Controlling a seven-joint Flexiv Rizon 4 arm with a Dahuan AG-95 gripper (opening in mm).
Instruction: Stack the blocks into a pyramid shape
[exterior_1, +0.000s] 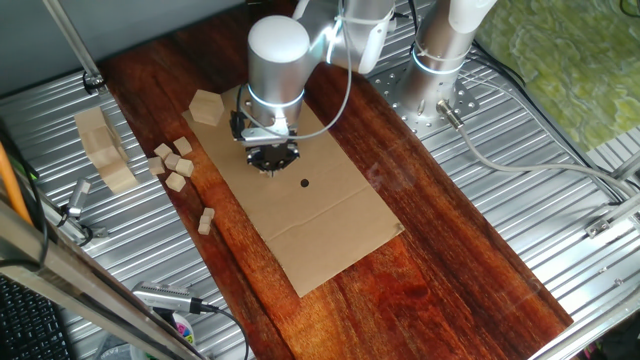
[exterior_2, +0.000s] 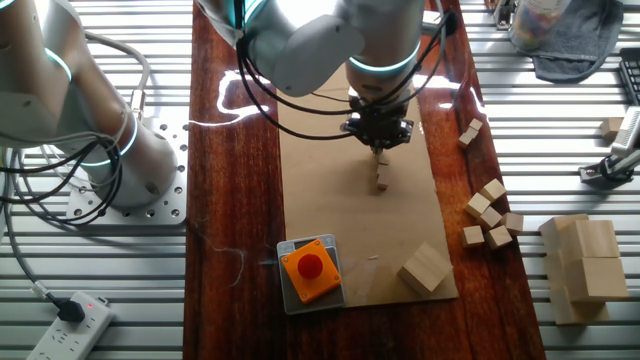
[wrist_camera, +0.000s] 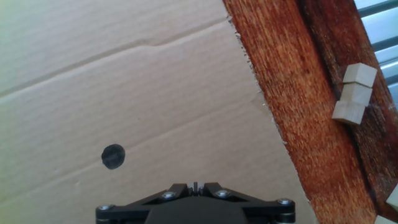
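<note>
Several blocks (exterior_1: 174, 165) off cardboard (exterior_1: 330, 215) edge, hand (exterior_1: 270, 160) apart.

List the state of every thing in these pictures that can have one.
Brown cardboard sheet: lying flat, creased.
Small pale wooden cubes: scattered beside the cardboard, no pyramid yet.
Robot's hand: above the cardboard; shut.
White power strip: red light showing.

Beside the cardboard sheet (exterior_1: 330, 225) on the tabletop (exterior_1: 450, 250), at least nine blocks (exterior_2: 490, 213) are showing: six are clustering off one long edge, and a row of three is sitting farther along it. One larger wooden cube and one red button (exterior_2: 311, 266) are resting on the sheet.
</note>
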